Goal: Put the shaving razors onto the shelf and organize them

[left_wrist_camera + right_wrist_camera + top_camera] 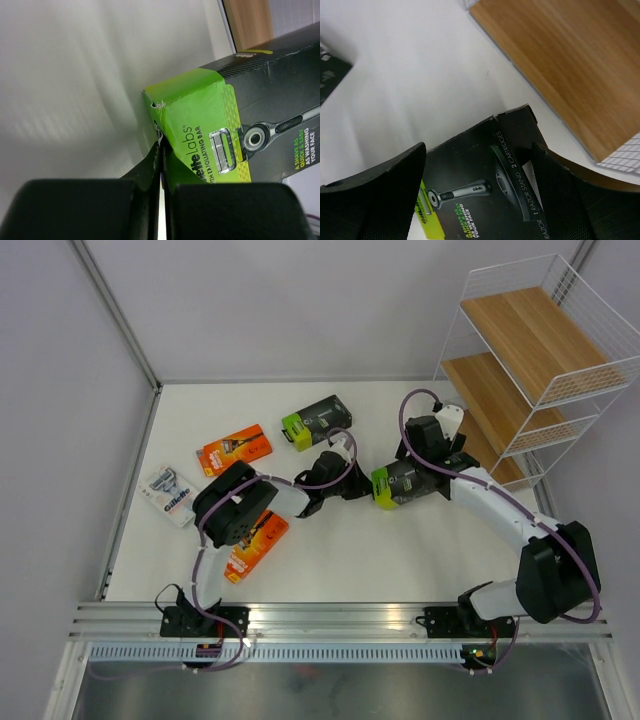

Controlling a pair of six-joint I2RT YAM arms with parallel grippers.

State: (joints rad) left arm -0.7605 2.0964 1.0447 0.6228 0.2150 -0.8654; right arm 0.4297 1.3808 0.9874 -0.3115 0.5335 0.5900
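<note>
Robotics lab test cell: a left arm [232,508] and right arm [505,510] stand bolted to an aluminium rail [340,616] at the near edge of a white surface [400,560], boxed in by plain grey panels [300,300] on metal posts [115,310], cables [404,412] looping along both arms.

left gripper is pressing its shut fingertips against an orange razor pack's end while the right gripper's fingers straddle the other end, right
Not orange: the left wrist view shows the left gripper pressing its shut fingertips against a black razor pack's lime-green end. The right gripper does straddle its other end.
</note>
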